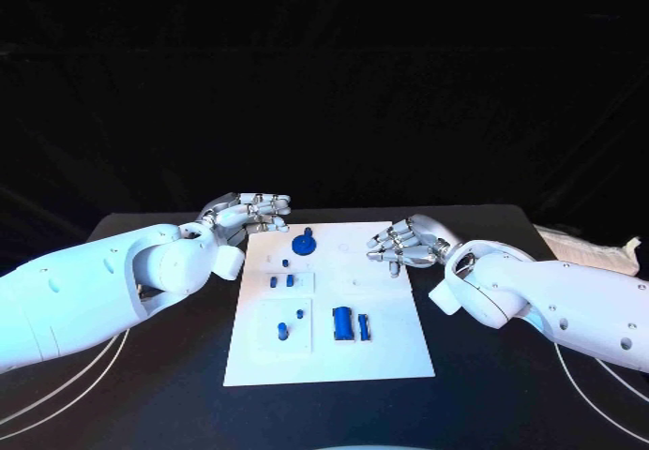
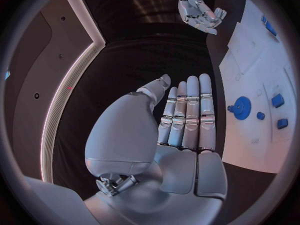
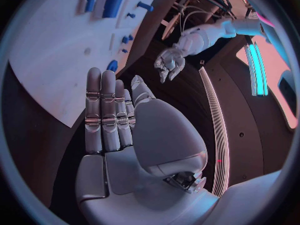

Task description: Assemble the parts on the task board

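Note:
The white task board (image 1: 392, 319) lies in the middle of the black table. A round blue part (image 1: 306, 244) stands near its far edge. Two small blue parts (image 1: 280, 279) sit below it, and a small peg (image 1: 283, 329) lies closer to me. A larger blue block (image 1: 343, 323) and a thin blue bar (image 1: 364, 325) lie side by side. My left hand (image 1: 251, 212) hovers off the board's far left corner, fingers straight (image 2: 186, 117), holding nothing. My right hand (image 1: 406, 242) hangs over the board's far right corner, fingers stretched out (image 3: 109, 112), holding nothing.
A pale crumpled cloth (image 1: 590, 249) lies at the table's right edge. White cables (image 1: 84, 382) run over the table at the near left and near right. Bare black table (image 1: 162, 403) flanks the board on both sides.

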Controlling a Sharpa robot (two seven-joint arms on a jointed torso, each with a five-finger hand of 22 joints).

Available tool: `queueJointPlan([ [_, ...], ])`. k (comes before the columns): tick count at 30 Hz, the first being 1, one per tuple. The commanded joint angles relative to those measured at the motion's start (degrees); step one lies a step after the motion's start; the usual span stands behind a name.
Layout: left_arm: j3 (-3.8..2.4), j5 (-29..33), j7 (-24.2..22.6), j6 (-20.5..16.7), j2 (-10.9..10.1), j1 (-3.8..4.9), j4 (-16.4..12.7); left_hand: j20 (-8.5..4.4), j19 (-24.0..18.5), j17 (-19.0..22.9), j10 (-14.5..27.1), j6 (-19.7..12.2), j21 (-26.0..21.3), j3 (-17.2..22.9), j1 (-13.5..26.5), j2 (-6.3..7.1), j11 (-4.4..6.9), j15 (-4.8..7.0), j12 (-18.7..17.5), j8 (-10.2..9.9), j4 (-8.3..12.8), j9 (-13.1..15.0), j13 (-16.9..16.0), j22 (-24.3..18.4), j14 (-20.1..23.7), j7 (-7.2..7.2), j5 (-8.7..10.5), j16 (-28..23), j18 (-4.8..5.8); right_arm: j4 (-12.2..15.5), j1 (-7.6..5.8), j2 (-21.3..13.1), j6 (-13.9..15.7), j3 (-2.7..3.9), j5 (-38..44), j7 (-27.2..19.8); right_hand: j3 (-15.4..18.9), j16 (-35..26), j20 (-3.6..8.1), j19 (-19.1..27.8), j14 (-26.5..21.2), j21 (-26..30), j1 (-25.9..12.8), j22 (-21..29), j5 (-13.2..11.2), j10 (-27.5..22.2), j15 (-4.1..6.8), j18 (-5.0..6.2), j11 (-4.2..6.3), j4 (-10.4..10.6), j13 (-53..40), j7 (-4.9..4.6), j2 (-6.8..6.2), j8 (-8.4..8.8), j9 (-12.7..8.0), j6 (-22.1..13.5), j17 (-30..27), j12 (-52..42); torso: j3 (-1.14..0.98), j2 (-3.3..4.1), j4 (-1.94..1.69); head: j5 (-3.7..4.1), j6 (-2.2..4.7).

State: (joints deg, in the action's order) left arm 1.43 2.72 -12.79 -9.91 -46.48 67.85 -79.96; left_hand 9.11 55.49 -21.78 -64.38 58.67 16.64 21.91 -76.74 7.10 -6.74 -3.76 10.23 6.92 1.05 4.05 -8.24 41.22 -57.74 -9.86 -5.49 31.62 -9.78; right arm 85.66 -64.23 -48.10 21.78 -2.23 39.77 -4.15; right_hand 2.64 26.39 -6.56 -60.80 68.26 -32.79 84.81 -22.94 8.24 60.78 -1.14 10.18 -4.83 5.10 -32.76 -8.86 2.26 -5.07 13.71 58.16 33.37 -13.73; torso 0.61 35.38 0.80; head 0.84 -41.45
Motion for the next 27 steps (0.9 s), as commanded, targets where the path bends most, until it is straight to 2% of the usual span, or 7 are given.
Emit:
queueJointPlan([
  [1,-0.04,0.94,-4.89,-2.14,0.89,-0.82,1.81,1.42,-3.05,2.95,0.48,-0.78,-4.19,-0.01,0.09,0.15,-0.35,-1.23,-1.61,-0.86,-0.22,-0.09,1.43,-3.68,0.08,0.32,0.39,-6.59,-0.39,-5.4,-0.33,2.1,-4.52,0.21,-21.12,-11.56,-1.04,-7.23,-1.58,2.5,-2.99,6.35,1.43,4.18,-0.33,0.43,-1.51,0.18,-1.23,-0.77,5.69,-0.46,0.2,0.81,-0.55,-0.44,-4.62,3.57,0.32,-1.78,0.07,0.04,1.75],
  [13,-0.07,3.55,-8.87,-3.76,4.43,-3.51,8.41,4.29,-4.92,9.59,-1.03,0.14,-11.9,0.67,-1.41,-0.23,-1.27,-2.82,-6.2,-2.51,0.0,-0.04,4.58,-14.59,-0.93,1.09,0.04,-20.78,-0.86,-20.94,-0.24,9.26,-11.51,0.83,-28.88,-17.17,-6.93,-21.2,-2.95,-4.08,2.49,19.93,0.19,15.23,-0.06,5.31,-2.52,0.4,-1.7,-3.28,25.0,-0.6,-0.32,1.37,-4.17,0.59,-19.32,8.75,0.21,-3.48,0.12,-0.4,4.36],
  [14,0.0,2.11,-5.77,-2.8,4.14,-3.44,8.04,0.28,-20.31,13.14,18.87,-17.68,-16.64,-6.29,22.43,-2.3,1.15,-0.84,-10.23,-6.92,-1.05,-4.05,8.24,-22.41,16.94,3.79,5.49,-23.86,2.93,-20.29,-0.39,8.9,-7.41,0.81,-24.99,-13.49,-2.64,-26.39,-0.04,15.7,-19.0,23.61,-24.8,17.35,-2.68,-14.83,1.14,-3.05,0.36,-5.1,26.99,2.19,-2.26,5.07,-6.95,-17.39,-23.26,13.73,0.32,-3.06,0.07,-0.2,3.98],
  [24,-0.26,1.23,-7.81,-8.5,3.72,-4.21,4.76,-2.46,-30.43,15.79,31.98,-29.54,-16.64,-10.71,38.02,-7.1,2.73,3.76,-10.23,-6.92,-1.05,-4.05,8.24,-28.11,28.66,5.51,5.49,-26.33,4.19,-15.58,0.46,7.85,-1.71,1.08,-27.83,-15.82,-2.64,-26.39,1.82,28.32,-32.88,26.59,-42.54,22.94,-4.17,-27.77,1.14,-4.38,4.83,-5.1,32.76,4.18,-2.26,5.07,-9.06,-28.9,-26.64,13.73,-0.42,-3.97,-0.62,-0.71,6.43],
  [25,-0.31,1.05,-8.23,-9.69,3.63,-4.37,4.08,-2.65,-31.11,15.95,32.87,-30.33,-16.64,-11.02,39.06,-7.1,6.74,3.76,-10.23,-6.92,-1.05,-4.05,8.24,-28.47,29.45,5.62,5.49,-26.45,4.19,-14.6,0.64,7.63,-0.53,1.14,-28.42,-16.31,-2.64,-26.39,1.96,29.27,-33.91,26.77,-43.76,22.94,-8.24,-28.73,1.14,-4.64,4.83,-5.1,32.76,4.32,-2.26,5.07,-9.19,-29.76,-26.84,13.73,-0.49,-4.05,-0.69,-0.76,6.67],
  [26,-0.37,0.85,-8.69,-10.98,3.53,-4.55,3.34,-2.91,-32.13,16.19,34.18,-31.5,-16.64,-11.47,40.63,-7.1,6.74,3.76,-10.23,-6.92,-1.05,-4.05,8.24,-28.99,30.63,5.78,5.49,-26.68,4.19,-13.53,0.84,7.39,0.77,1.2,-29.06,-16.84,-2.64,-26.39,2.15,30.57,-35.33,27.03,-45.45,22.94,-8.24,-30.04,1.14,-4.64,4.83,-5.1,32.76,4.5,-2.26,5.07,-9.38,-30.93,-27.11,13.73,-0.54,-4.12,-0.74,-0.8,6.86],
  [27,-0.44,0.63,-9.2,-12.38,3.43,-4.74,2.54,-3.17,-33.11,16.43,35.43,-32.63,-16.64,-11.88,42.12,-7.1,6.74,3.76,-10.23,-6.92,-1.05,-4.05,8.24,-29.5,31.75,9.86,5.49,-26.85,4.31,-12.37,1.05,7.14,2.17,1.27,-29.75,-17.41,-2.64,-26.39,2.32,31.76,-36.61,27.24,-46.98,22.94,-8.24,-31.22,1.14,-4.64,4.83,-5.1,32.76,4.68,-2.26,5.07,-9.55,-31.99,-27.35,13.73,-0.58,-4.17,-0.78,-0.82,6.98],
])
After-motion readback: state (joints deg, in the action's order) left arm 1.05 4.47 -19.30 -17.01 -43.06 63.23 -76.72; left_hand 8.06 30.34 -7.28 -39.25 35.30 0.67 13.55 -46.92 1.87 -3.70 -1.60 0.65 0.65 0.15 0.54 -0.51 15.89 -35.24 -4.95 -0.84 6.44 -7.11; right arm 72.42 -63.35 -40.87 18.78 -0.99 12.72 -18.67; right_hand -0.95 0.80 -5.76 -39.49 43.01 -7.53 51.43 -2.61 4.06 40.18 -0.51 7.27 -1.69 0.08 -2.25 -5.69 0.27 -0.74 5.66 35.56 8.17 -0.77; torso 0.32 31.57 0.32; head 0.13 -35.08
